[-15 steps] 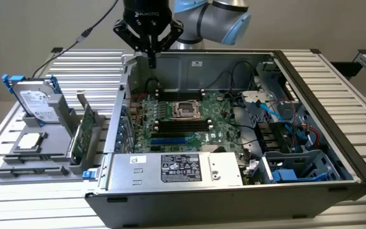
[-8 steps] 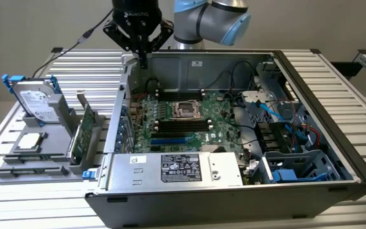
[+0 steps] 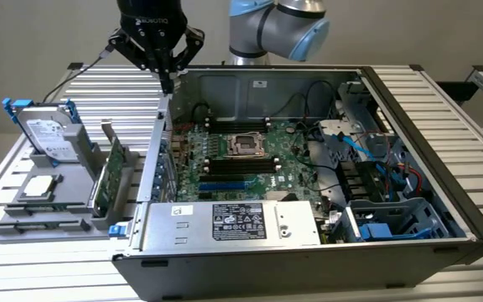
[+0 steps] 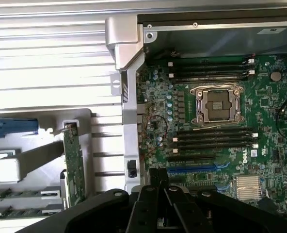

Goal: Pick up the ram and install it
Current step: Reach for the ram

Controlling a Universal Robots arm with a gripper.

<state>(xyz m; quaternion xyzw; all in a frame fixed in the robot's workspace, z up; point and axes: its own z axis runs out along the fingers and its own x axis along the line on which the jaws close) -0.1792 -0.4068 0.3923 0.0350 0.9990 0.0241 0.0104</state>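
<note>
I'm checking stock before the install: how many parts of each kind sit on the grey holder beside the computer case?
Hard drive: 1
CPU: 1
Green card: 1
Ram sticks: 2
Total: 5

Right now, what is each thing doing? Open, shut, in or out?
computer case, open, side off.
gripper, shut, empty, above the case's edge.
ram, lying in the gray holder, outside the case.
green card, upright in the holder.
hard drive, upright in the holder.
processor socket, empty.
</note>
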